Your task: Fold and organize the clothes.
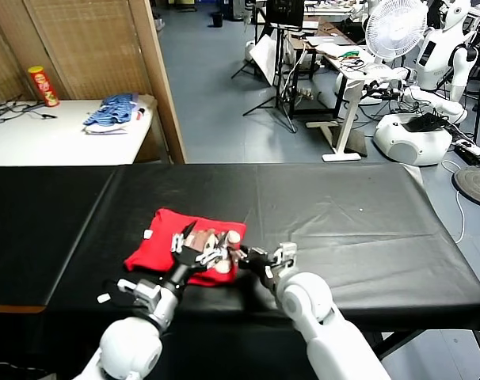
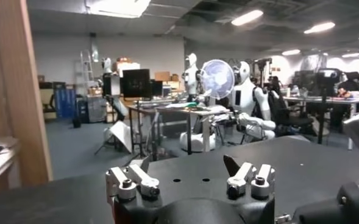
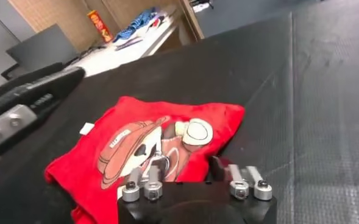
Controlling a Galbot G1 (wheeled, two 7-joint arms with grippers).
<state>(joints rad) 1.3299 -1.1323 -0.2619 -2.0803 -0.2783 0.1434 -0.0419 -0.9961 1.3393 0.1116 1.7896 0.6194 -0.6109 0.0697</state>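
The red T-shirt point(image 1: 162, 247) lies folded in a small rectangle on the black table point(image 1: 343, 222), cartoon print up and white tag at its far left corner. My left gripper point(image 1: 208, 240) hovers over the print, open and empty; in its own view the left gripper point(image 2: 188, 164) faces out over the table and the shirt is hidden. My right gripper point(image 1: 252, 255) sits at the shirt's near right edge. In the right wrist view the right gripper point(image 3: 188, 167) has narrowed jaws with nothing between them.
A white side table point(image 1: 34, 142) at the far left carries a blue-and-white clothes pile point(image 1: 113, 112) and a red can point(image 1: 43, 85). A wooden partition point(image 1: 157, 71) stands beside it. Fan, stands and other robots lie beyond the table's far edge.
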